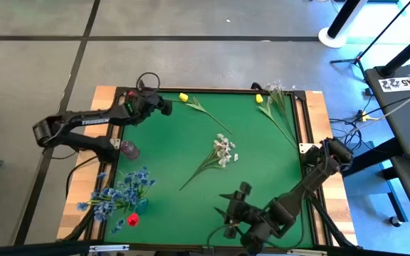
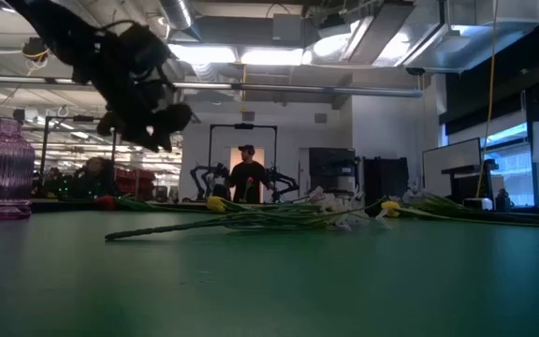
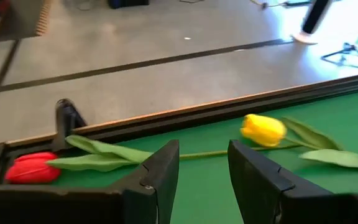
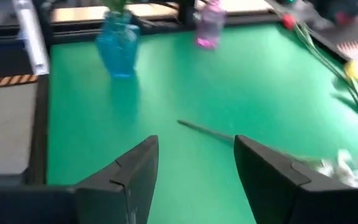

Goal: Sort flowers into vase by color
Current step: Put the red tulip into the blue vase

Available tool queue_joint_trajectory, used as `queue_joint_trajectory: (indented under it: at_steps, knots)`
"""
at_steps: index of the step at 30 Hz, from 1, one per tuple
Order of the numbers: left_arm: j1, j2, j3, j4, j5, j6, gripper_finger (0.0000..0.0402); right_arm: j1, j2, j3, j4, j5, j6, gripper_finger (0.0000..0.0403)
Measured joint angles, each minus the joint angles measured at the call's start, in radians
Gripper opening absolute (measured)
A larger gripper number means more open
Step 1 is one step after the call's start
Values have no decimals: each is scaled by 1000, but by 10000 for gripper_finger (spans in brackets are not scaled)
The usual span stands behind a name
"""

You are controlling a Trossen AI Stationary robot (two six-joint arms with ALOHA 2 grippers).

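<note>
High view: the left gripper (image 1: 166, 108) hangs over the far left part of the green table (image 1: 184, 146), its fingers apart and holding nothing, pointing toward a yellow tulip (image 1: 184, 97) that lies near the far edge with its stem running toward the middle. In the left wrist view the same yellow tulip (image 3: 263, 130) shows just beyond the parted fingers (image 3: 160, 171), and a red tulip (image 3: 31, 168) lies near the table's corner rail, its leaf stretching toward the fingers.

The right gripper (image 1: 233, 203) is over the near edge, right of the middle, fingers also apart and empty. In its wrist view the bare end of a green stem (image 4: 204, 130) lies on the table ahead of the fingers, with white blossoms (image 4: 344, 163) further along.

The white blossom cluster (image 1: 223, 151) lies at the middle of the table, its stem pointing toward the near edge. A second yellow tulip (image 1: 260, 99) and a pale blossom sprig (image 1: 276, 89) lie near the far right corner, stems running along the right edge.

At the near left corner a bunch of blue flowers (image 1: 123, 190) stands in a blue vase (image 4: 118, 51), with another red tulip (image 1: 132, 220) beside it. A purple vase (image 1: 129, 149) stands near the left edge.
</note>
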Motion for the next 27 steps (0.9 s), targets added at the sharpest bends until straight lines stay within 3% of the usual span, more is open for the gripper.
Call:
queue_joint_trajectory:
  at_steps: [3,11,19,27]
  knots:
    - [11,51,-38,81,-13,-52,133,-7,0,0,-19,14,80,209]
    - [107,190,-158,371,-10,-280,133,-39,0,0,1,8,84,209]
    - [163,243,-167,397,14,-307,133,-39,0,0,3,2,82,209]
    - [234,245,-126,403,138,-412,133,-39,0,0,5,-4,82,209]
